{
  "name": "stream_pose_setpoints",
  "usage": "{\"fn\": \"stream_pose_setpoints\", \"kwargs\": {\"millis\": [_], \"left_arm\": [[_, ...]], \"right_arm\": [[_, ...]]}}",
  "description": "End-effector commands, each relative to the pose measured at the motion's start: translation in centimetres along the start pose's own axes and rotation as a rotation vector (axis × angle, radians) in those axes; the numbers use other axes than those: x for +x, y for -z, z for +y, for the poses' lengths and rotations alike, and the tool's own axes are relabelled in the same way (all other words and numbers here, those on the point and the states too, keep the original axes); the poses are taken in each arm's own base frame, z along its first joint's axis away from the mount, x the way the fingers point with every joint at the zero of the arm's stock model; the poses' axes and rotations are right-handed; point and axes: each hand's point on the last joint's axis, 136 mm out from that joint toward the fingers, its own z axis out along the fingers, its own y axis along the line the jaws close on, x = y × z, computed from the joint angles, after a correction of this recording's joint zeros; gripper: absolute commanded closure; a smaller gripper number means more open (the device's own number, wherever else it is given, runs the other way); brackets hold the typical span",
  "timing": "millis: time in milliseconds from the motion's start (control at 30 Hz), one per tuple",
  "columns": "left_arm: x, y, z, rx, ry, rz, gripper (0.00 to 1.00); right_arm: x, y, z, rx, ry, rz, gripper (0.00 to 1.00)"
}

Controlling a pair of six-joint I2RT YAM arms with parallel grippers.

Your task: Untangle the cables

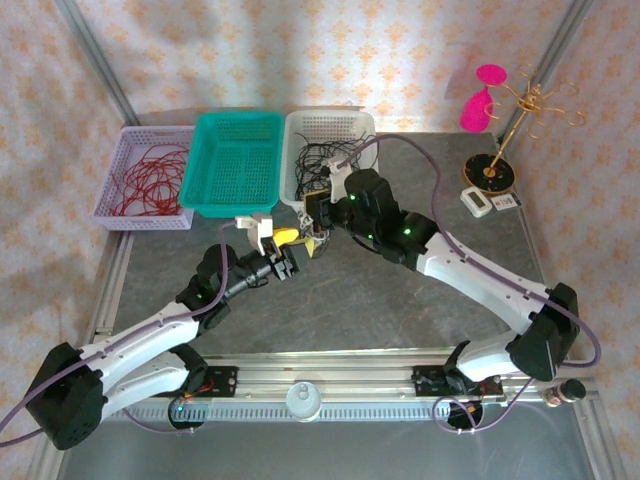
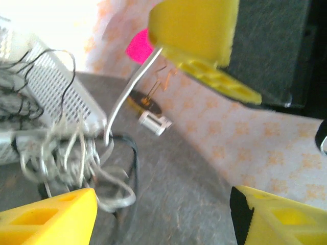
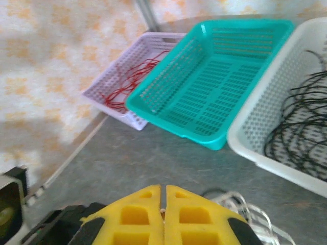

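Note:
A clump of white cables (image 2: 66, 158) with a black strand (image 2: 132, 153) lies on the grey table in front of the white basket (image 2: 56, 92). One white cable (image 2: 127, 87) rises taut from the clump to my right gripper (image 3: 163, 196), whose yellow fingers (image 2: 204, 41) are shut on it above the table. My left gripper (image 2: 163, 214) is open just left of the clump, with bare table between its fingers. From above, the left gripper (image 1: 290, 262) and the right gripper (image 1: 318, 222) sit close together before the baskets. Part of the white clump (image 3: 240, 204) lies beside the right fingers.
Three baskets line the back: a lilac one (image 1: 120, 200) with red cables (image 1: 150, 180), an empty teal one (image 1: 235, 160) and a white one (image 1: 300, 150) with black cables (image 1: 330, 155). At the back right stand a gold stand (image 1: 515, 120), a pink object (image 1: 480, 100) and a small white device (image 1: 478, 203).

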Motion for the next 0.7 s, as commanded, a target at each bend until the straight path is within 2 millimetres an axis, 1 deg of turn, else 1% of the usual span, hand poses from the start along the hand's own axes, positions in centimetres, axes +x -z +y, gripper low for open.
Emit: {"fn": "stream_pose_setpoints", "kwargs": {"millis": [0, 67, 133, 200, 233, 300, 367, 433, 500, 567, 667], "left_arm": [[-2.3, 0.2, -4.0, 0.183, -0.105, -0.086, 0.35], [-1.6, 0.1, -4.2, 0.201, -0.131, -0.049, 0.35], [-0.8, 0.2, -4.1, 0.210, -0.144, -0.031, 0.32], [0.0, 0.2, -3.5, 0.202, -0.166, -0.030, 0.31], [0.3, -0.1, -2.8, 0.178, -0.171, -0.027, 0.31], [0.9, -0.5, -2.0, 0.154, -0.188, -0.020, 0.43], [1.9, -1.2, -1.2, 0.141, -0.189, 0.003, 0.54], [2.8, -1.7, -0.1, 0.118, -0.175, 0.011, 0.61], [3.7, -1.5, 0.7, 0.112, -0.154, -0.007, 0.64], [4.6, -1.3, 1.8, 0.086, -0.138, -0.021, 0.73], [6.1, -1.1, 3.5, 0.030, -0.125, -0.006, 0.83]], "right_arm": [[0.5, 0.8, 2.4, -0.095, -0.042, 0.070, 1.00], [0.7, 0.9, 2.5, -0.098, -0.049, 0.080, 1.00], [1.1, 0.8, 2.6, -0.108, -0.058, 0.097, 1.00], [1.4, 0.8, 3.2, -0.141, -0.068, 0.113, 1.00], [1.5, 0.9, 3.5, -0.158, -0.073, 0.114, 1.00], [1.5, 1.1, 4.4, -0.204, -0.083, 0.116, 1.00], [1.1, 1.4, 5.4, -0.251, -0.093, 0.105, 1.00], [0.4, 1.7, 6.4, -0.289, -0.098, 0.091, 1.00], [-0.5, 2.1, 7.3, -0.314, -0.094, 0.075, 1.00], [-1.5, 2.5, 8.0, -0.332, -0.099, 0.052, 1.00], [-2.7, 3.1, 8.9, -0.363, -0.109, 0.021, 1.00]]}}
